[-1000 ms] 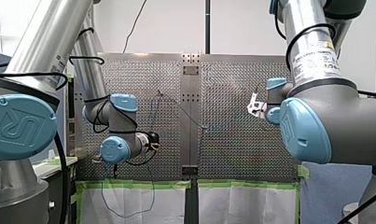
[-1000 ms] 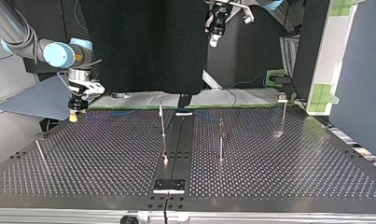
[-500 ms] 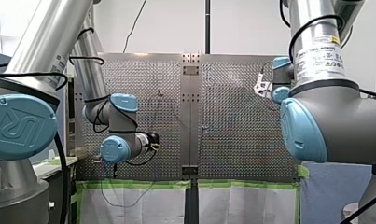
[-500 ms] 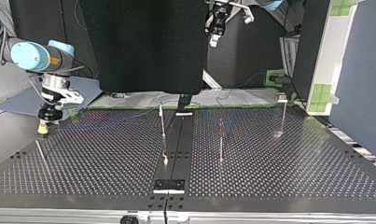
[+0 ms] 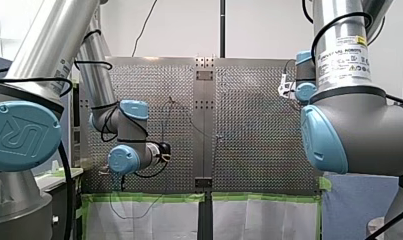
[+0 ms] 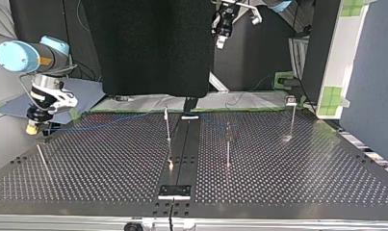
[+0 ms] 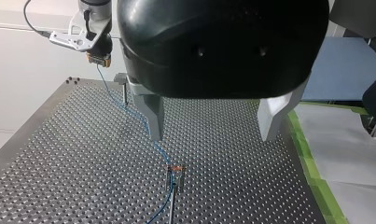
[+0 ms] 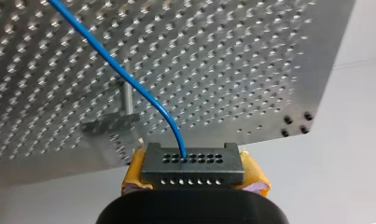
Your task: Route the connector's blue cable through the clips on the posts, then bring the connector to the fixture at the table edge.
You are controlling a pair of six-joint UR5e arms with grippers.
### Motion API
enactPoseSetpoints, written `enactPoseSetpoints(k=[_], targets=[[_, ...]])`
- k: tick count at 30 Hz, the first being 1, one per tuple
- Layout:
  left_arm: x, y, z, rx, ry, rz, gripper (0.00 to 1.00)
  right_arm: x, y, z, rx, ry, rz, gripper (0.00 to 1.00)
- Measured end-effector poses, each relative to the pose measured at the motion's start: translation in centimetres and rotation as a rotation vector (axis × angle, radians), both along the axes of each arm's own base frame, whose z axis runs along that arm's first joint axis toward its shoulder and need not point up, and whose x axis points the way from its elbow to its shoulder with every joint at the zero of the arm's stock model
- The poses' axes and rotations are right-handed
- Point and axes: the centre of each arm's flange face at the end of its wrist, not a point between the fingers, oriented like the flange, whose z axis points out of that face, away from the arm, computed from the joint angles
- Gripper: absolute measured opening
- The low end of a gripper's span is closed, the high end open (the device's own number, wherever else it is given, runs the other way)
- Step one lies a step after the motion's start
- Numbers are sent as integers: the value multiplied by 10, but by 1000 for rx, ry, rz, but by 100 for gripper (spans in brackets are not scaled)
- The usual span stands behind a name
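My right gripper [image 6: 32, 129], pinching the connector [image 8: 192, 164], has swung out to nine o'clock in the top view, nearing the fixture [image 8: 110, 125], probably the final step; my left gripper [image 7: 212, 135] hangs idle, jaws spread.

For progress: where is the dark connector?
The dark rectangular connector is in my right gripper, at the top view's left, near an edge of the perforated table.

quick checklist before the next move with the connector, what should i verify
1. Connector clamped in my right gripper: ok.
2. Blue cable in the clip on the post ahead of my left gripper: ok, it seems.
3. Cable in the other posts' clips: cannot tell.
4. Left gripper open, holding nothing: ok.
5. Connector seated on the fixture: not ok, held in the air near it.
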Motion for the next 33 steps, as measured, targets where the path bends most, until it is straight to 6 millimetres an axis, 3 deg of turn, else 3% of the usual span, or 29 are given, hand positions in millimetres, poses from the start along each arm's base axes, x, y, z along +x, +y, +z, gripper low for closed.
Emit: enactPoseSetpoints(k=[12, 33], targets=[[0, 1, -1, 16, 3, 1, 100, -7, 4, -33, 149, 37, -26, 0], [11, -2, 1, 90, 17, 29, 100, -33, -31, -12, 173, 157, 40, 0]])
